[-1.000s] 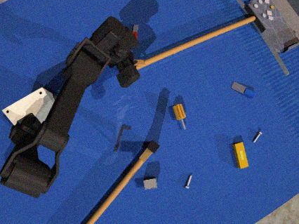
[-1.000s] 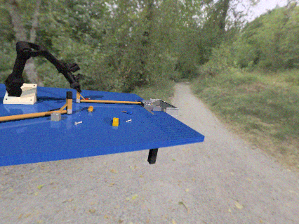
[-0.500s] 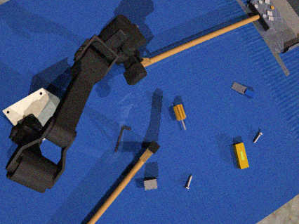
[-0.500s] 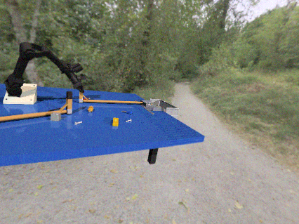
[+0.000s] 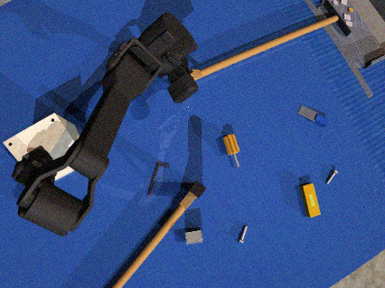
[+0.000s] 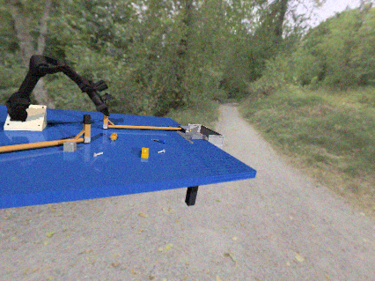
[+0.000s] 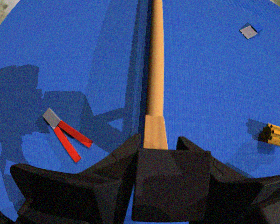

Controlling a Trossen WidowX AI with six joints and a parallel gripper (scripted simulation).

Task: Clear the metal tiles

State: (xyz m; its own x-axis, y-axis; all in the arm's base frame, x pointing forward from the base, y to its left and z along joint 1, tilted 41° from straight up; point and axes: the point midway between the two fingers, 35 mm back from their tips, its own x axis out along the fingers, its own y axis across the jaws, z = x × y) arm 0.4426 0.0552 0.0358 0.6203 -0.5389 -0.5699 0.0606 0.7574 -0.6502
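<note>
My gripper (image 5: 182, 73) (image 6: 105, 110) (image 7: 159, 140) is shut on the dark-topped upright grip of the long scraper (image 5: 267, 45) (image 6: 141, 128) (image 7: 157, 60). Its wooden shaft reaches to the upper right, and its dark blade (image 5: 342, 23) lies across the steel bench plate (image 5: 355, 51). Several small pale tiles (image 5: 347, 16) and an orange one (image 5: 351, 10) lie on the plate just beyond the blade, on the catch box side. The catch box (image 5: 368, 13) (image 6: 214, 139) is at the far end, partly cut off in the top view. The blade and tiles are outside the wrist view.
A second wooden-handled tool (image 5: 154, 243) (image 6: 40, 145) lies nearer. Red-handled pliers (image 7: 67, 135) lie left of the shaft. An orange-handled driver (image 5: 231, 145), a hex key (image 5: 154, 178), a grey block (image 5: 193, 236), a yellow box (image 5: 311, 200) and two screws lie on the blue table.
</note>
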